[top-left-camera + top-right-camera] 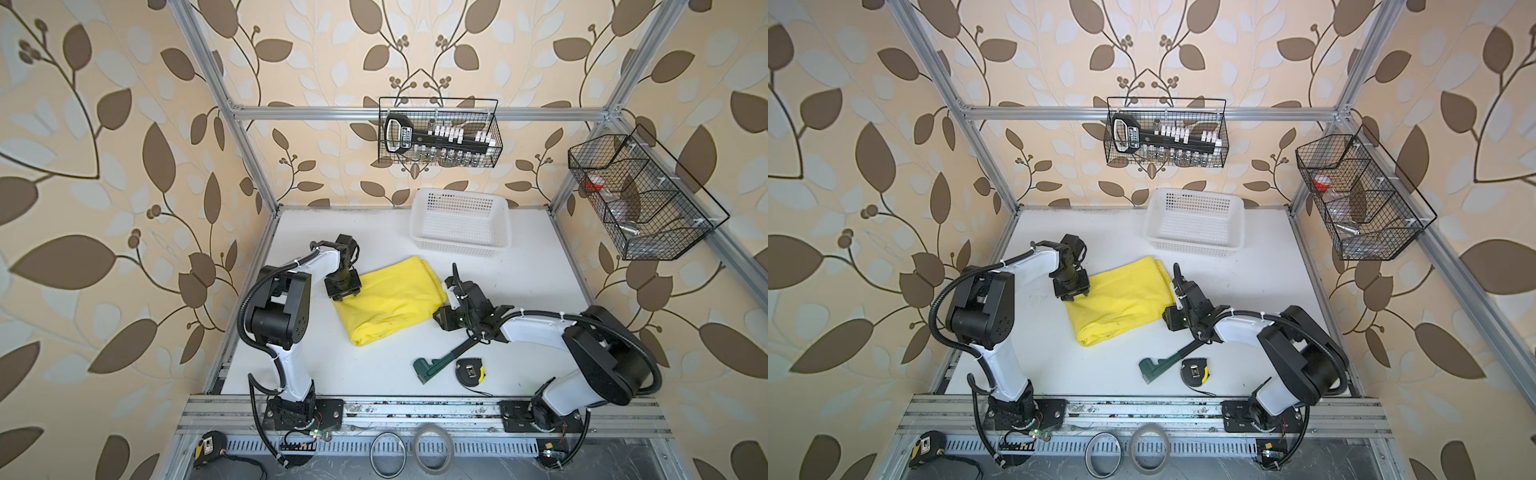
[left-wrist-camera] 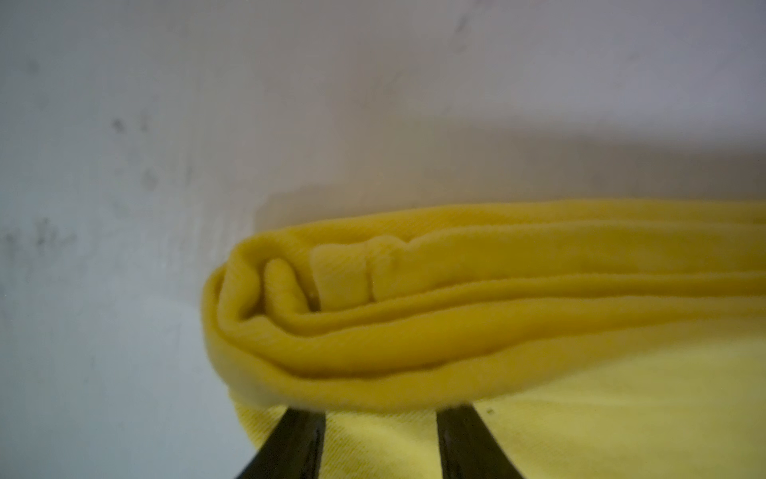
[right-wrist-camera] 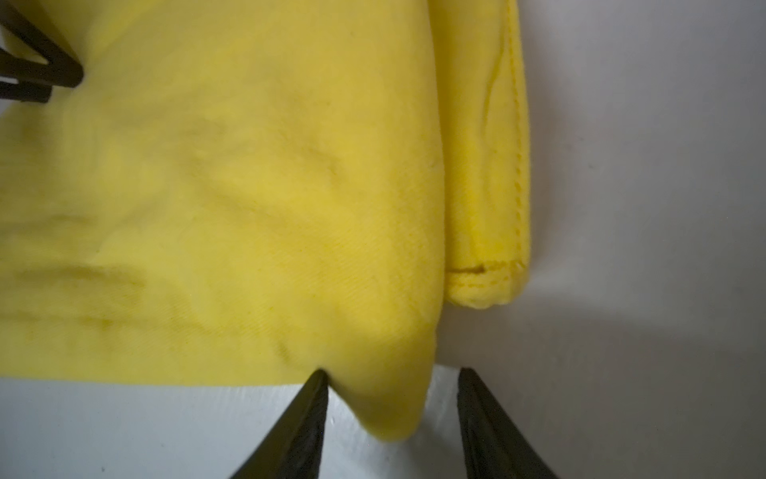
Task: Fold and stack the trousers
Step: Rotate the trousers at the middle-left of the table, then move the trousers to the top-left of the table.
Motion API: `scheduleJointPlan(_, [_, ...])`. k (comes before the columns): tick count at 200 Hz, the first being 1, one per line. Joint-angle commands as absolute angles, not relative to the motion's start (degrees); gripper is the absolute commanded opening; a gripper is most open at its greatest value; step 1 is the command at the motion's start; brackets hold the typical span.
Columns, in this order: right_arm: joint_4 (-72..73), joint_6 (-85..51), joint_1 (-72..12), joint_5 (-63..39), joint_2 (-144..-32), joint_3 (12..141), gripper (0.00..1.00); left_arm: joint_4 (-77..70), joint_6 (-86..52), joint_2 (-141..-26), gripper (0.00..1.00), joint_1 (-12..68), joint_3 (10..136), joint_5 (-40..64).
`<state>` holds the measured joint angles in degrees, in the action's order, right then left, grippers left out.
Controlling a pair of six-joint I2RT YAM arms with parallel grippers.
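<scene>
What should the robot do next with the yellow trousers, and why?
Probably close the right gripper on the trousers. They already lie folded on the table, a corner sits between its open fingers, and the left gripper stands open over the opposite end. Pinching that corner looks like the way to start another fold or a lift.

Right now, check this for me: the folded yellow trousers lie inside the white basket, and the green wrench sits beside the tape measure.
One point is wrong. The trousers are not inside the white basket. They lie folded on the table, on the near side of the basket, as both top views show. The rest stands: the green wrench does sit beside the tape measure.
</scene>
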<state>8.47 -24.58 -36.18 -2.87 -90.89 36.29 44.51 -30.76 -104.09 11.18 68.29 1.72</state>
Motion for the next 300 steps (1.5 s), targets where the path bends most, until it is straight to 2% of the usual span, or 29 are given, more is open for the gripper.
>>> scheduleJointPlan(1, [12.3, -24.9, -37.5, -3.0, -96.5, 41.0, 0.51, 47.5, -33.2, -98.5, 0.46, 11.4, 63.9, -0.6])
scheduleJointPlan(56, [9.9, -22.4, -39.2, -0.1, -105.4, 53.6, 0.51, 53.1, -29.5, -84.5, 0.48, 13.2, 61.4, -1.0])
scheduleJointPlan(86, [9.1, -20.7, -39.2, -0.7, -109.1, 60.5, 0.55, 53.7, -22.7, -79.0, 0.53, 18.9, 63.0, -1.9])
scheduleJointPlan(140, [6.7, -18.5, -37.3, -6.5, -102.4, 60.5, 0.67, 57.9, 12.2, -74.6, 0.50, 23.2, 66.0, 2.3])
scheduleJointPlan(164, [6.0, -18.4, -36.2, -8.6, -95.9, 55.9, 0.70, 57.3, 20.0, -73.7, 0.50, 24.1, 61.6, 3.1])
scheduleJointPlan(219, [5.5, -20.6, -30.5, -12.4, -80.2, 44.5, 0.75, 50.8, 19.1, -80.1, 0.48, 26.5, 56.7, -1.7])
scheduleJointPlan(274, [2.5, -20.9, -24.6, -13.5, -70.3, 38.7, 0.76, 46.2, 15.5, -90.4, 0.42, 31.2, 54.3, -1.2])
scheduleJointPlan(300, [1.8, -20.6, -23.2, -13.7, -68.2, 37.2, 0.77, 43.2, 11.3, -92.5, 0.43, 31.4, 56.6, 2.8])
